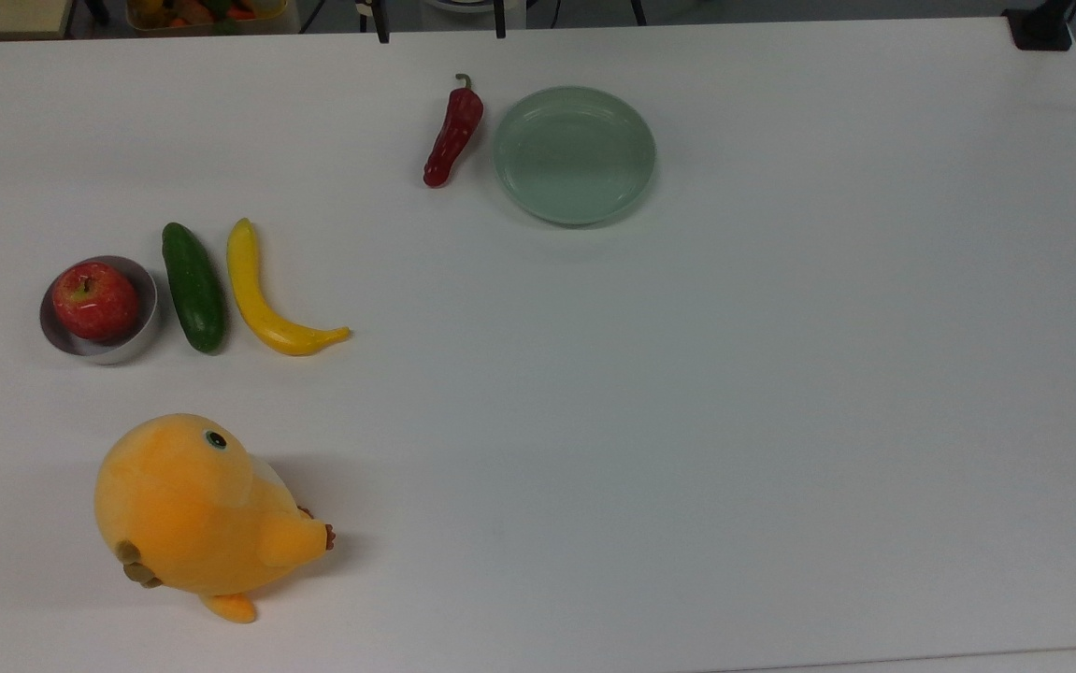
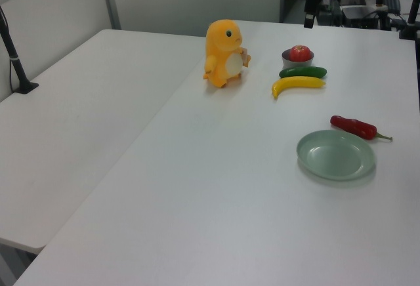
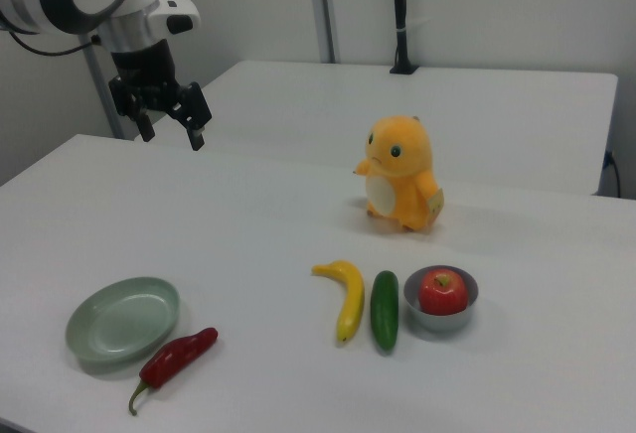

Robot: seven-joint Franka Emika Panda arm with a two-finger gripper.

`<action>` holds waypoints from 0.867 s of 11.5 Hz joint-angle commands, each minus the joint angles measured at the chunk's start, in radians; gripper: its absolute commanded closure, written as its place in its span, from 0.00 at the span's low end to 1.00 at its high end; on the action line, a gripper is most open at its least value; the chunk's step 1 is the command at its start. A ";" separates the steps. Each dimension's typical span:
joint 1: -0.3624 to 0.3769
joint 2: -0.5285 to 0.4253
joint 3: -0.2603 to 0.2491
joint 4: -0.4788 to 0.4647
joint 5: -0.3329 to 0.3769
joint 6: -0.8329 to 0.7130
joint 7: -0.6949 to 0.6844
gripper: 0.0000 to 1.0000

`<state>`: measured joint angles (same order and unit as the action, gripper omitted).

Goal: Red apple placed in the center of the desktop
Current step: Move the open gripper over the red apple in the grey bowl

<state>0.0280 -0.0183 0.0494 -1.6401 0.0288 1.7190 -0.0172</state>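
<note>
The red apple is being held in a small metal bowl near the top view's left edge of the tabletop, stem up, with a cucumber just beside the bowl and a banana beyond that. A yellow plush toy is standing nearer the tabletop's lower left corner in the top view, and a red chili pepper and a green plate are lying toward the far edge. The end effector is being kept raised above the far edge in the top view, well apart from the apple, its fingers spread and nothing gripped. The task is judged to be at its opening step: the reach is not yet begun. Next, a descent over the bowl is called for, the fingers closing around the apple inside the rim, then a carry to the bare middle.
</note>
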 commanded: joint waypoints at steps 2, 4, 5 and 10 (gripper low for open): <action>0.001 -0.012 -0.019 -0.014 -0.010 -0.007 -0.020 0.00; 0.000 -0.012 -0.020 -0.014 -0.010 -0.010 -0.021 0.00; -0.002 -0.012 -0.020 -0.014 -0.010 -0.010 -0.021 0.00; -0.014 0.053 -0.091 0.011 -0.053 0.046 -0.103 0.00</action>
<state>0.0162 0.0033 0.0116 -1.6435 -0.0135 1.7187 -0.0292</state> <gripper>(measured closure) 0.000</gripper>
